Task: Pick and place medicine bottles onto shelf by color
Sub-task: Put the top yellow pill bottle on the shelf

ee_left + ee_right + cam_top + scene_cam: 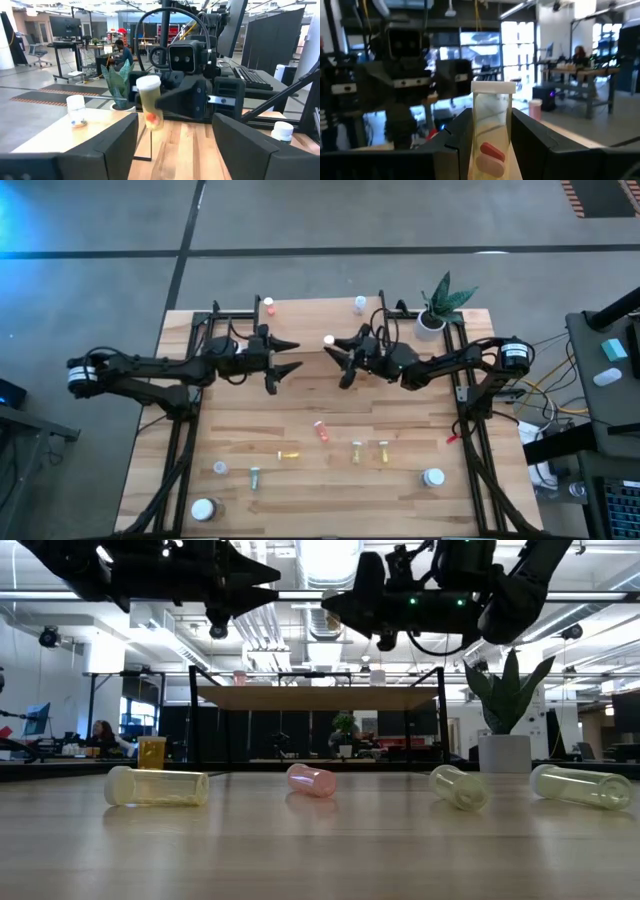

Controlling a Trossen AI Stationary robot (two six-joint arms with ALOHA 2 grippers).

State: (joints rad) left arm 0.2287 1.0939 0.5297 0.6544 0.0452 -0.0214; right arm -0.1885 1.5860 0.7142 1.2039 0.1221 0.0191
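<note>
Clear plastic, white-capped and upright, the bottle [492, 131] with red pills inside sits pinched between the fingers of the right gripper [343, 357], high over the middle of the table [400, 490]. Facing it, just apart, the left gripper [283, 358] has its fingers spread and holds nothing. Other bottles [322, 430] lie scattered on the near boards, and two stand on the shelf [310, 309].

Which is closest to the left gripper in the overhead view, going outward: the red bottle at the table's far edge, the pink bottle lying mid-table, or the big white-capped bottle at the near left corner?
From the left gripper:
1. Red bottle, far edge.
2. Pink bottle, mid-table.
3. White-capped bottle, near left corner.
</note>
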